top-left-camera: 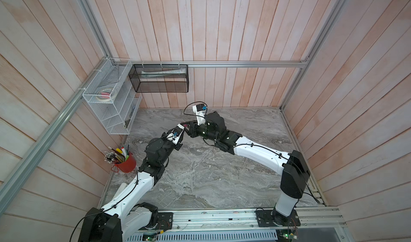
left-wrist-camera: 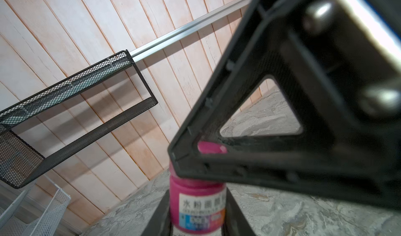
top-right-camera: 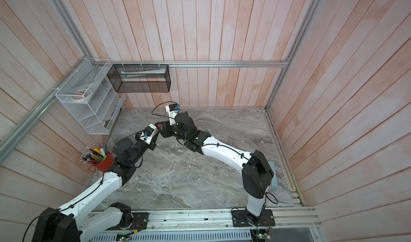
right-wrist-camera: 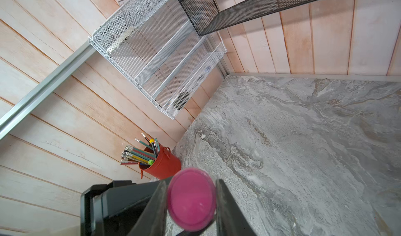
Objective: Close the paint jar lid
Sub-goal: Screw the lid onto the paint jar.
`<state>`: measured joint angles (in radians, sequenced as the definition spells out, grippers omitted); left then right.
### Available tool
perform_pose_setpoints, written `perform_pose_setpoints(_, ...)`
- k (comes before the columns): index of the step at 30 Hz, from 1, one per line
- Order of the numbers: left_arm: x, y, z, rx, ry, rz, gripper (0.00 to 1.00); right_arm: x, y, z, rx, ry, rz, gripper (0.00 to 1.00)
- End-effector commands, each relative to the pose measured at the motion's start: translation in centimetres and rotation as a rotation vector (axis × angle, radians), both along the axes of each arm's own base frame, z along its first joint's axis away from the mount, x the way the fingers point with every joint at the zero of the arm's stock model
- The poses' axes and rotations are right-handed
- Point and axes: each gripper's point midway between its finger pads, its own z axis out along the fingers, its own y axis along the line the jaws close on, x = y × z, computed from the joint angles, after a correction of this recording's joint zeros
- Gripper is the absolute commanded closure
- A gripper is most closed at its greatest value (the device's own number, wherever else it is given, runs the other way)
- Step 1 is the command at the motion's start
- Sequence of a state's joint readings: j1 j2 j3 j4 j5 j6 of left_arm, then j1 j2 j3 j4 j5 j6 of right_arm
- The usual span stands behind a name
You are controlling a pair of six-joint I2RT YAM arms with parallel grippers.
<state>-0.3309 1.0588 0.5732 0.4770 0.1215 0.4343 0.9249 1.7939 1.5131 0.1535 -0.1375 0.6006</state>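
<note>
A: Where's the jar?

B: You're holding it at roughly 11 o'clock from the middle of the grey marbled tabletop (top-left-camera: 222, 174), where both arms are meeting. Your left gripper (left-wrist-camera: 197, 193) is pinching the magenta plastic paint jar (left-wrist-camera: 196, 204) around its labelled body, with the jaws drawn in tight against it.

A: And the lid?

B: Your right gripper (right-wrist-camera: 193, 185) is clamping the round magenta lid (right-wrist-camera: 192, 199) across its rim, one finger on each side. The lid is sitting on the jar's mouth. Can't tell if it's fully seated.

A: Geometry for the turn?

B: The jar's long axis is lying roughly level, pointing straight into the right jaws. The left arm is reaching from 7 o'clock and the right from 4 o'clock, both equally near. My read: you're needing a twist about that axis, right wrist turning and left bracing. The base is clear of the tabletop.
</note>
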Motion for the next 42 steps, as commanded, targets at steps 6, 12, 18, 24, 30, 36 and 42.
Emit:
perform_pose_setpoints(6, -0.8, -0.9, 4.6, -0.036, -0.163, -0.041, 0.65, -5.5, 1.2, -6.0, -0.129, 0.131, 0.147, 0.56)
perform_pose_setpoints(12, -0.6, -1.4, 3.2, -0.025, -0.123, -0.064, 0.65, -5.8, -1.2, -4.8, -0.091, 0.071, 0.113, 0.38)
perform_pose_setpoints(18, 0.0, -2.2, 1.9, -0.038, -0.071, -0.1, 0.65, -7.2, -4.9, -4.3, -0.062, 0.029, 0.108, 0.27)
perform_pose_setpoints(24, -0.6, -4.2, 0.8, -0.068, -0.017, -0.256, 0.65, -7.4, -10.4, -3.8, -0.053, -0.041, 0.094, 0.25)
perform_pose_setpoints(30, -4.9, -7.4, -0.5, -0.026, 0.029, -0.616, 0.65, -6.5, -15.8, -0.5, -0.137, -0.292, 0.101, 0.28)
perform_pose_setpoints(36, -10.1, -9.4, -0.6, -0.059, 0.094, -0.989, 0.64, -9.5, -15.5, 2.7, -0.257, -0.634, 0.324, 0.32)
perform_pose_setpoints(42, -11.4, -9.8, -0.1, -0.109, 0.137, -1.12, 0.64, -10.6, -13.9, 3.0, -0.255, -0.691, 0.477, 0.35)
